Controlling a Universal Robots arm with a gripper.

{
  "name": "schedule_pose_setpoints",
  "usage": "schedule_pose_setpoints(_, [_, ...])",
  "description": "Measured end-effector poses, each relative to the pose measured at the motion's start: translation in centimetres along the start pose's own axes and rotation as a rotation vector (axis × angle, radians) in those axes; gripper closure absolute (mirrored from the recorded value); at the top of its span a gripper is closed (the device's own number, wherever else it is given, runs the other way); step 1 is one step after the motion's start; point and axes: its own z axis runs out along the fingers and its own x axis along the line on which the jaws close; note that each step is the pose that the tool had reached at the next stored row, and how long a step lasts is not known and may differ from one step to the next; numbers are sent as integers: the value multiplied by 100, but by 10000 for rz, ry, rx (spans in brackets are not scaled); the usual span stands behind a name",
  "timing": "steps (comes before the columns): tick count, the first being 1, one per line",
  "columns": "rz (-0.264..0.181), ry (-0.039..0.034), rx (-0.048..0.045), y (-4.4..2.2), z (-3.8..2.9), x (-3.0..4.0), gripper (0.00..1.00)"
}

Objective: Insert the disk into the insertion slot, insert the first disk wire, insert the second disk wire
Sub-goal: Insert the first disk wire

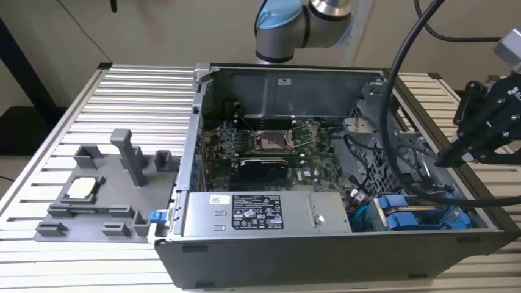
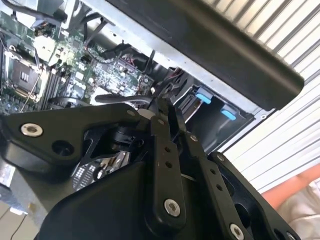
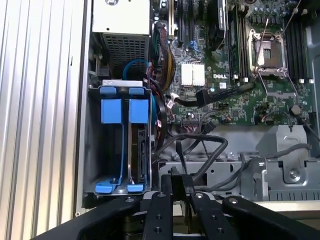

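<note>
**A:** What's closest to the lens?
**B:** My gripper (image 3: 177, 182), fingers pressed together.
**A:** And the disk?
**B:** The silver-grey disk (image 3: 139, 112) in its blue frame sits in the insertion slot (image 3: 90, 150), at the computer case's (image 1: 244, 256) four o'clock in the exterior view.

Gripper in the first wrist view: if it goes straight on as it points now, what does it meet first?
Most likely the black cables looped just ahead of the gripper; depth is unclear.

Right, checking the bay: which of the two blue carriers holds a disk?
The carrier nearer the motherboard: a disk shows between its blue rails. The carrier beside the case wall frames bare grey metal.
</note>
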Motion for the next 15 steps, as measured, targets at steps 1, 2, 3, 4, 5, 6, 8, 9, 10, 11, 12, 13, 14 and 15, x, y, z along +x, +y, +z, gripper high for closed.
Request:
schedule_pose_setpoints(1, [-1,18,27,42,15,1,81])
schedule_pose_setpoints(2, [1,42,59,85,30,2,81])
schedule_pose_setpoints(3, [5,77,95,119,39,3,81])
schedule_pose_setpoints(4, [10,132,146,143,44,3,81])
schedule_pose_setpoints(5, [17,209,207,163,49,4,81])
schedule_pose_setpoints(6, [25,289,272,182,53,4,81])
schedule_pose_setpoints(8, [44,474,428,219,60,4,81])
schedule_pose_setpoints(9, [46,557,579,233,63,4,81])
schedule_pose_setpoints(10, [43,628,763,243,65,4,81])
schedule_pose_setpoints(11, [38,683,944,254,67,4,81])
schedule_pose_setpoints(12, [31,727,1122,264,70,3,81])
schedule_pose_setpoints(13, [23,765,1303,277,73,3,81])
schedule_pose_setpoints(14, [15,788,1482,294,77,3,81])
schedule_pose_setpoints(15, [4,802,1663,313,82,3,81])
